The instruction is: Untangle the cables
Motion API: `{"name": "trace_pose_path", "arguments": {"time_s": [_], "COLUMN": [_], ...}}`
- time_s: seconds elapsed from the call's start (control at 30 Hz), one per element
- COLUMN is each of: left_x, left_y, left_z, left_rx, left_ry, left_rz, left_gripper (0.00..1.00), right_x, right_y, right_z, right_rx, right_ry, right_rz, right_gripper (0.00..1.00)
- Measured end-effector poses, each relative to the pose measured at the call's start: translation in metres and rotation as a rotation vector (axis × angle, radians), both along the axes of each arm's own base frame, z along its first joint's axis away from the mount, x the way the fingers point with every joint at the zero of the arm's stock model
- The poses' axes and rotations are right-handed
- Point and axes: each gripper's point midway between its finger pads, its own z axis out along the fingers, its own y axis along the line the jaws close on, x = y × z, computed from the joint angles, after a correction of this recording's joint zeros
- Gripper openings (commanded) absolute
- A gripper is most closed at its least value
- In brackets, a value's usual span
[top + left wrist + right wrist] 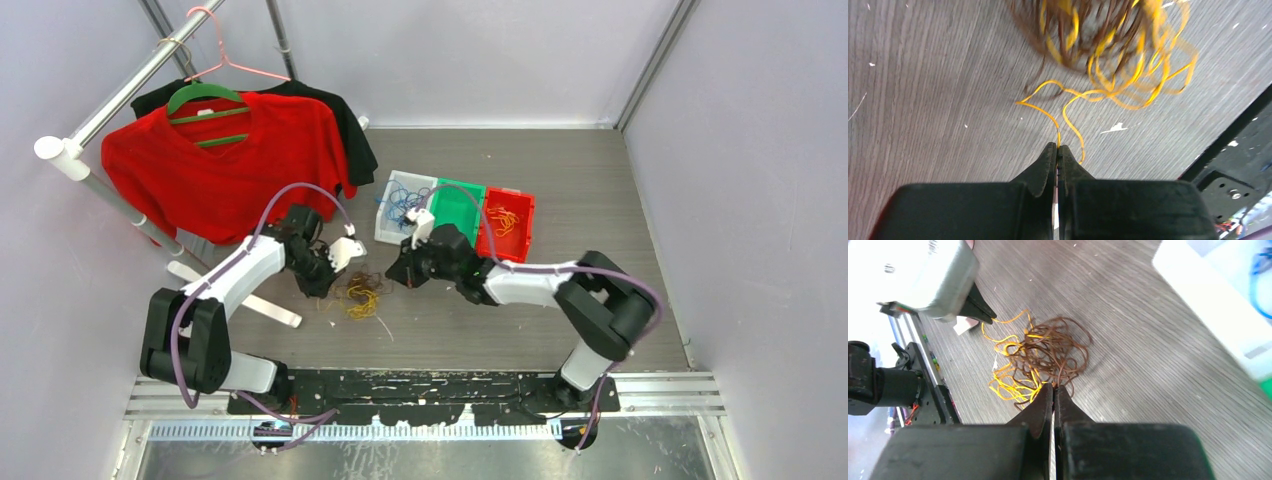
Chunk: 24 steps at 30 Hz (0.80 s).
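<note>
left gripper (1057, 149) — jaws pressed together | right gripper (1053, 389) — same (both arms reach inward)

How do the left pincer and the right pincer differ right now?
The left pincer pinches a yellow-orange strand; the right pincer pinches a dark brown strand. In the top view, the left pincer sits left of the clump, the right pincer right of it. Both are shut.

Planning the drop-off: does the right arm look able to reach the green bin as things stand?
Probably yes: the green bin sits close beyond the right gripper with nothing between. But that gripper is shut on a brown strand tangled in the clump, which may drag along.
</note>
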Motion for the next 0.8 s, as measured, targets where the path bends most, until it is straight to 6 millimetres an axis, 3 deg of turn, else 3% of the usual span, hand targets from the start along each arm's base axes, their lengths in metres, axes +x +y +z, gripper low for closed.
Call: {"name": "trace_pose_path", "arguments": {"time_s": [0.3,0.37,0.47,0.57,0.63,0.8], "left_x": [0.004,0.005,0.006,0.009,0.016,0.018], "left_y": [0.017,0.019,0.019,0.017,0.014,0.012], "left_z": [-0.011,-0.011,-0.008,0.004,0.019,0.037], "left_rx": [0.09,0.099,0.104,0.097,0.081,0.065], "left_ry": [-0.059,-0.07,-0.071,-0.076,-0.108,-0.171], "left_rz": [-0.052,-0.062,-0.075,-0.079,-0.086,-0.117], "left_gripper": [0.01,0.08,0.1,0.01,0.0,0.0], "right_x": [-0.002,-0.004,-0.01,-0.013,-0.012,-0.012], "right_y": [-0.081,-0.093,-0.098,-0.095,-0.092,-0.093], "right_z": [0.049,0.068,0.099,0.124,0.139,0.16], "right_rx": [0.061,0.088,0.141,0.174,0.188,0.179], "right_ry": [-0.067,-0.092,-0.136,-0.158,-0.168,-0.191], "right_rz": [-0.165,-0.187,-0.179,-0.157,-0.147,-0.141], "right_gripper": [0.01,0.01,0.01,0.01,0.01,0.01]}}
